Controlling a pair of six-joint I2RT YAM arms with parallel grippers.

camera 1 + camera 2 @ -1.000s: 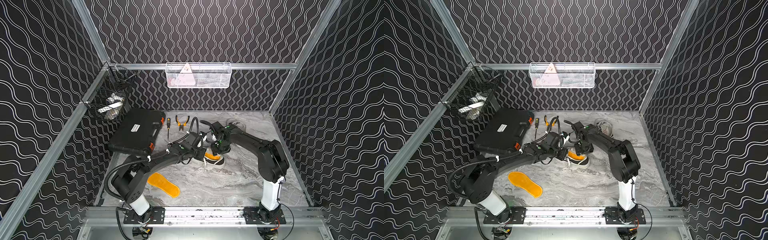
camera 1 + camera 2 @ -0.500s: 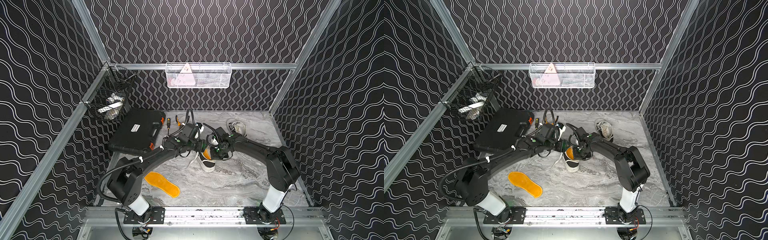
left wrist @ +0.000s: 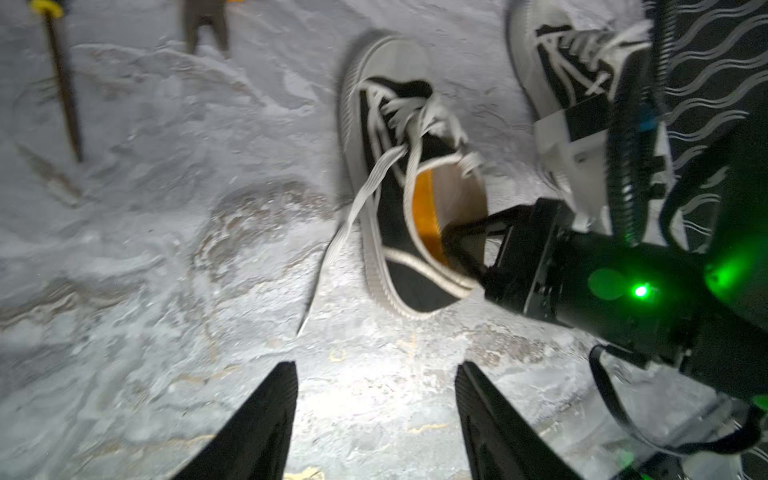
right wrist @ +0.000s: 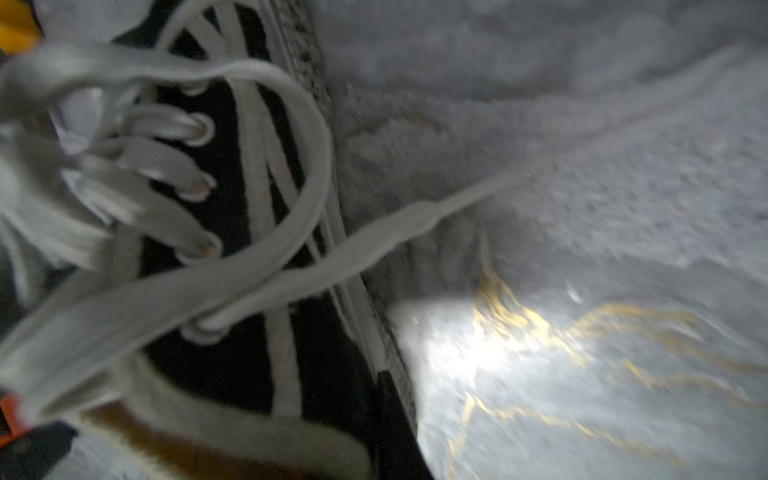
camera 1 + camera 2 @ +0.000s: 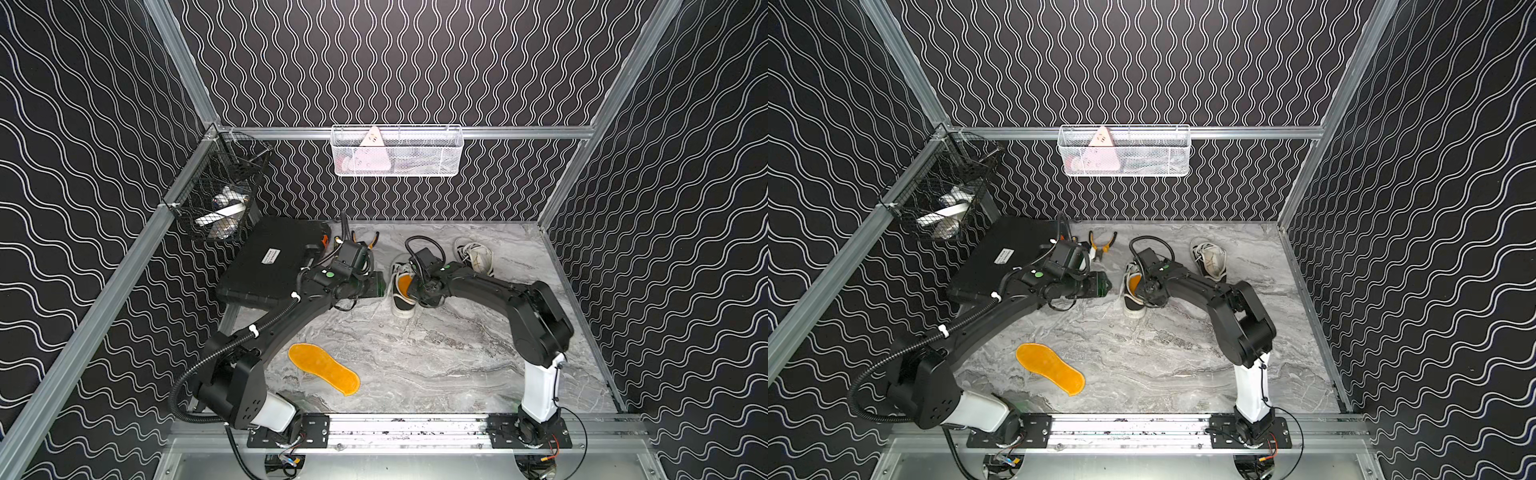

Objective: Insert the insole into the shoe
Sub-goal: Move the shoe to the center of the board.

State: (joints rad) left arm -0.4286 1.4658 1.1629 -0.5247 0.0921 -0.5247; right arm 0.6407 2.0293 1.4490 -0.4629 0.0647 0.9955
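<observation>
A black shoe (image 5: 402, 297) (image 5: 1133, 305) with white laces stands mid-table, toe toward the back wall, and an orange insole (image 3: 424, 208) shows in its opening. My right gripper (image 5: 410, 289) (image 3: 448, 239) is shut on the shoe's rim by the heel. One of its fingers (image 4: 392, 428) lies along the outside of the sole. My left gripper (image 5: 380, 284) (image 3: 376, 368) hangs open just left of the shoe, with only bare table between its fingers. A second orange insole (image 5: 324, 369) (image 5: 1050, 368) lies flat at the front left, away from both grippers.
Another shoe (image 5: 473, 255) sits at the back right. A black tool case (image 5: 274, 266) lies at the back left, with pliers (image 5: 370, 239) and a screwdriver (image 3: 62, 83) beside it. A black wire basket (image 5: 220, 195) and a white one (image 5: 397, 151) hang on the walls.
My left gripper let go of the shoe, opened and drew back to the left. The shoe, tipped on its side half a second ago, now stands with its toe to the back, in my right gripper.
</observation>
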